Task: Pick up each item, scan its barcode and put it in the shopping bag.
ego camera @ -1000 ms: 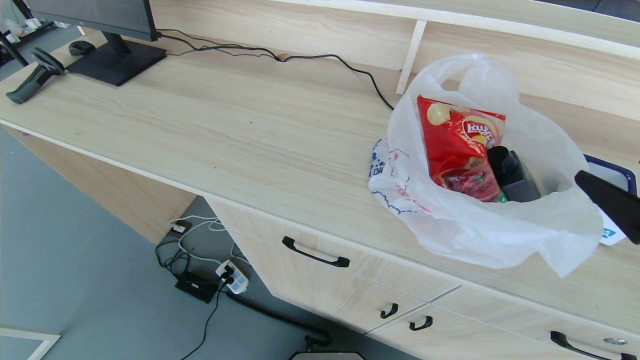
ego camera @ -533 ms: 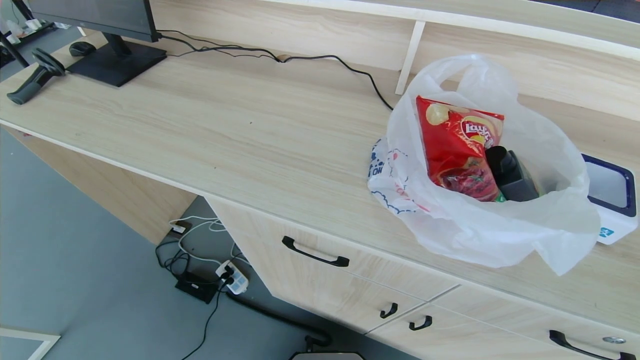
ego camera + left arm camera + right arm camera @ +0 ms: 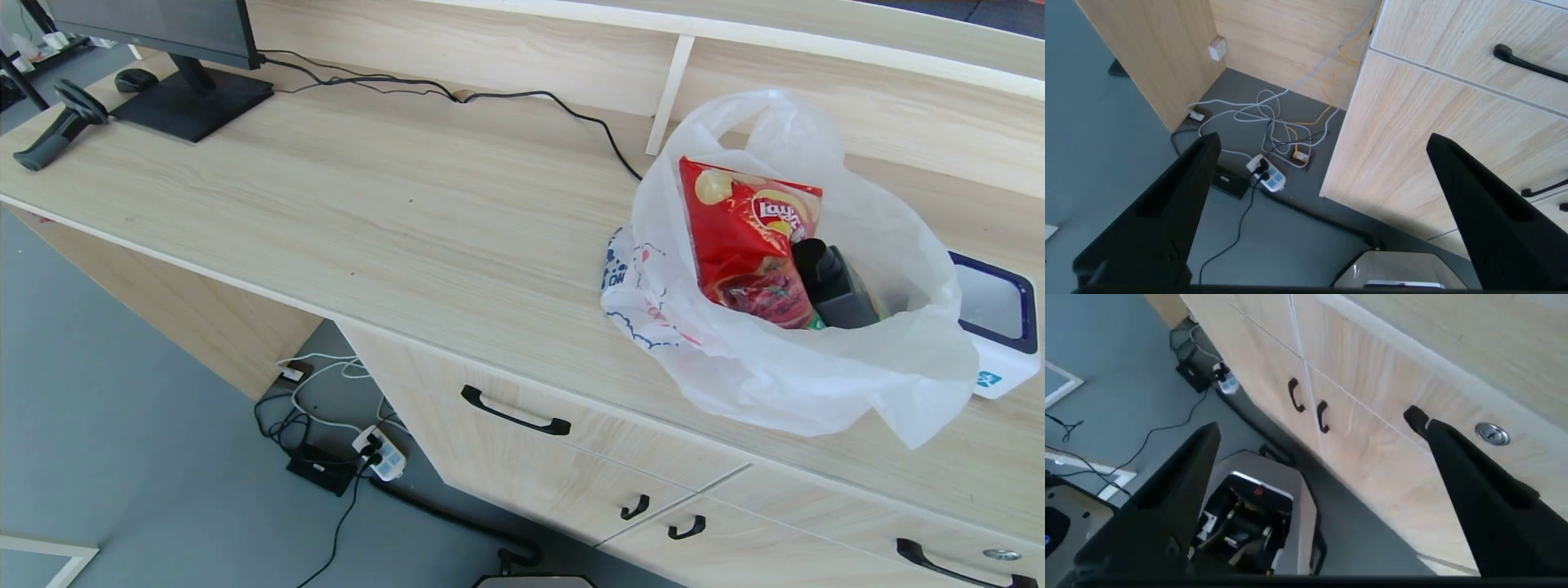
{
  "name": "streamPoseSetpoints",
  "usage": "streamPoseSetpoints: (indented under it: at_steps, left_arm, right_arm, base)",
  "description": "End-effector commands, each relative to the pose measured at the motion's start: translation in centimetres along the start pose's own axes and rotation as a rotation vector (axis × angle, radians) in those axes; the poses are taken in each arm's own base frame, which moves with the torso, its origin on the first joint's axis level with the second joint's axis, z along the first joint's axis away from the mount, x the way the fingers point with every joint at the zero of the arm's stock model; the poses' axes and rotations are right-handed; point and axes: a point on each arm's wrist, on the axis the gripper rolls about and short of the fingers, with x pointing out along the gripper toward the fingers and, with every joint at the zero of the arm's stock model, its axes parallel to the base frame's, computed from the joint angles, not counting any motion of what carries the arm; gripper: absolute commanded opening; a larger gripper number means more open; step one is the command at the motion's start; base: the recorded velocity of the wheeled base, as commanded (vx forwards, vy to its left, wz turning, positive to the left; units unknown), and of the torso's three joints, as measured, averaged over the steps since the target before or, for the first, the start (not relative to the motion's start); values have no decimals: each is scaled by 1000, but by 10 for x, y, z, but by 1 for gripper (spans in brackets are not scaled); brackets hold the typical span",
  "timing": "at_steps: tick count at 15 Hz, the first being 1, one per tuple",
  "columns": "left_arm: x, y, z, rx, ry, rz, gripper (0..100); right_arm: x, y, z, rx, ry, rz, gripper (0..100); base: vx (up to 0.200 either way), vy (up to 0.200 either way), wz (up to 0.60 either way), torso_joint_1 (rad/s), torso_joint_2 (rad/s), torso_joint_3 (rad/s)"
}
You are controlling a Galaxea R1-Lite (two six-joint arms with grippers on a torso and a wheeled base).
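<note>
A: Left gripper [image 3: 1323, 143], state of the jaws?

B: Spread wide, nothing between them. Its dark fingers [image 3: 1167, 212] framed the grey floor [image 3: 1110, 122]. A power strip [image 3: 1267, 174] lay there among loose cables, beside the cabinet front [image 3: 1413, 139].

A: Right gripper [image 3: 1321, 429]?

B: Also spread, also empty. Past it were drawer fronts with two small black handles [image 3: 1294, 396] and a round lock [image 3: 1492, 434].

A: Where was the shopping bag?

B: The white shopping bag [image 3: 816, 384] sat on the countertop [image 3: 367, 212] toward its right end, near the front edge, with its mouth open upward. Inside, a red chip bag [image 3: 747, 237] stood upright on the left side. A dark grey item [image 3: 837, 290] leaned against the chip bag's right side, touching it. I could not tell what the dark item was.

A: And the scanner?

B: A white barcode scanner [image 3: 992, 327] with a blue-rimmed window sat at the countertop's right edge. It was just beside the bag, and the plastic overlapped its near side.

A: Remainder of the countertop?

B: At the far left corner were a monitor stand [image 3: 192, 102] and a mouse [image 3: 135, 78]. A handheld scanner [image 3: 53, 122] lay at the left edge. A black cable [image 3: 490, 94] ran along the back edge from the monitor toward the bag.
</note>
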Motion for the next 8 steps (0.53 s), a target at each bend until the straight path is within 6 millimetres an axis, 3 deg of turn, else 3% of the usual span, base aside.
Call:
streamPoseSetpoints:
  at_steps: [1, 4, 6, 8]
  left_arm:
    - [0, 0, 0, -1, 1, 0, 100]
    - [0, 0, 0, -1, 1, 0, 100]
    - [0, 0, 0, 1, 1, 0, 100]
    - [0, 0, 0, -1, 1, 0, 100]
  right_arm:
    - [8, 8, 1, 90, 80, -355, 100]
    - [7, 13, -4, 74, -1, -377, 100]
    - [15, 9, -5, 23, -152, -400, 100]
    - [15, 9, -7, 33, -134, -400, 100]
  base:
    - [0, 0, 0, 0, 0, 0]
    - [0, 0, 0, 0, 0, 0]
    - [0, 0, 0, 0, 0, 0]
    - [0, 0, 0, 0, 0, 0]
